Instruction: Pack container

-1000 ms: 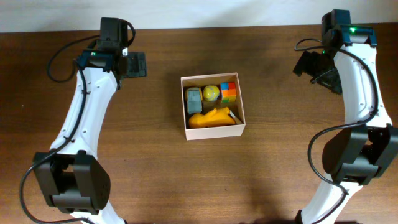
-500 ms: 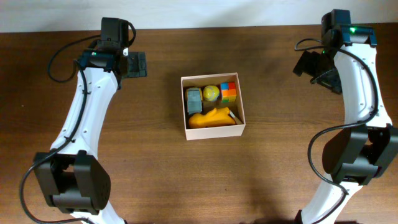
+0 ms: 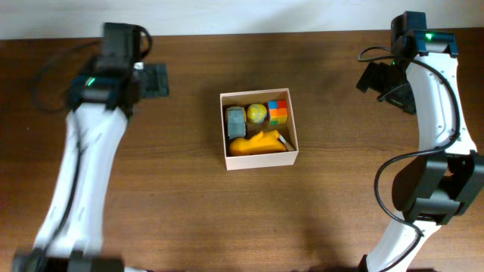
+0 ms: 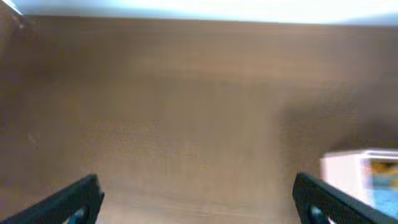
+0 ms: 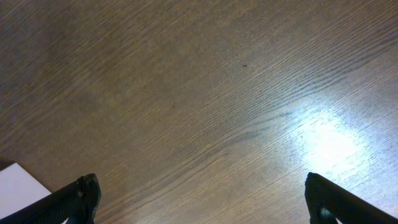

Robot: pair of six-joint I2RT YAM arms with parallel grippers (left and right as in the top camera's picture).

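Four small toys lie packed in the container (image 3: 259, 159) at mid-counter (image 3: 189, 211). A grey one (image 3: 236, 121), a yellow ball (image 3: 257, 112) and a coloured cube (image 3: 278, 112) line its far half, and a larger yellow piece (image 3: 259, 143) fills its near half.

The left end effector (image 3: 155, 79) hangs well to the container's left and the right end effector (image 3: 380, 78) well to its right. Each has its jaws spread wide and grasps nothing. That stance suggests the packing is done and the arms are keeping off so as not to disturb the load. No loose toy shows on the counter around the container.

Against the frame half a second earlier, the left arm has swung further from the container. It now shows blurred and larger, seemingly caught mid-move and rising. The right arm, the container and its contents have not shifted.
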